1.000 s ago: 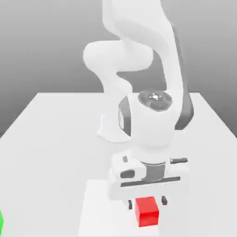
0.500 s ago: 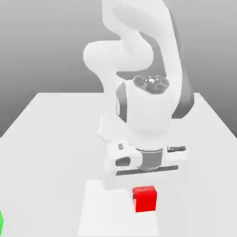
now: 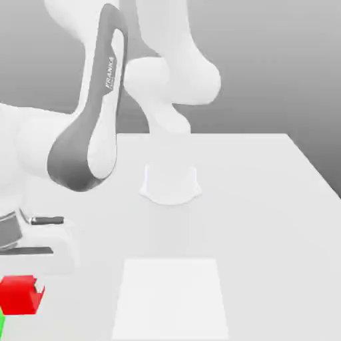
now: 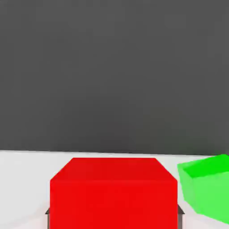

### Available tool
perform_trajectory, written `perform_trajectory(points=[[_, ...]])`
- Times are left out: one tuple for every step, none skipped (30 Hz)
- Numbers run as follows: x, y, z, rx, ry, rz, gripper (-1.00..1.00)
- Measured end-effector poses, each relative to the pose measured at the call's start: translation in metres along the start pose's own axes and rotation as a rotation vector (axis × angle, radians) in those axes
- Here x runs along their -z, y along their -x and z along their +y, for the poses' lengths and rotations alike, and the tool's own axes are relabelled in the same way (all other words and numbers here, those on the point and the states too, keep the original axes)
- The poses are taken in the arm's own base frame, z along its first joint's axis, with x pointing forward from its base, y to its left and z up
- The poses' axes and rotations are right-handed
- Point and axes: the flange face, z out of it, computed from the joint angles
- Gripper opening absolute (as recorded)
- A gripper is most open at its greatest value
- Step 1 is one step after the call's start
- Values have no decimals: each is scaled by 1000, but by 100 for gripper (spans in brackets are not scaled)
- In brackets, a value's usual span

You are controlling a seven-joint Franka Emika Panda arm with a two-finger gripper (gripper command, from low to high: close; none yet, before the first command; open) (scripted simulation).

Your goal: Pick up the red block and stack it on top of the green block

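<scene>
One red block [image 3: 20, 294] and one green block [image 3: 1, 325] sit at the lower left of the exterior view, the green a thin sliver at the frame's edge just below the red. The pincer [image 3: 23, 276] is pinching the red block, lifted above the tabletop [image 3: 266, 220]. The tabletop's centre and right side lie open, with one paler square patch [image 3: 172, 300] at the lower middle.

Plain bright red block [image 3: 18, 295], bright green block [image 4: 206, 187], white arm [image 3: 166, 73] with dark grey side panel, white table [image 3: 266, 220], grey backdrop
</scene>
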Motion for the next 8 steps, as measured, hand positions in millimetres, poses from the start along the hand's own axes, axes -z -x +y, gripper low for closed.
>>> perform_trajectory(points=[[-3, -7, 12, -2, 0, 4, -100], [-13, -11, 18, -2, 0, 6, -100], [-26, -13, 21, -2, 1, 7, -100], [-42, -14, 23, -3, 1, 8, -100], [-53, -14, 24, -4, 1, 8, 100], [-53, -14, 24, -4, 1, 8, 100], [-53, -14, 24, -4, 1, 8, 100], [-53, -14, 24, -4, 1, 8, 100]])
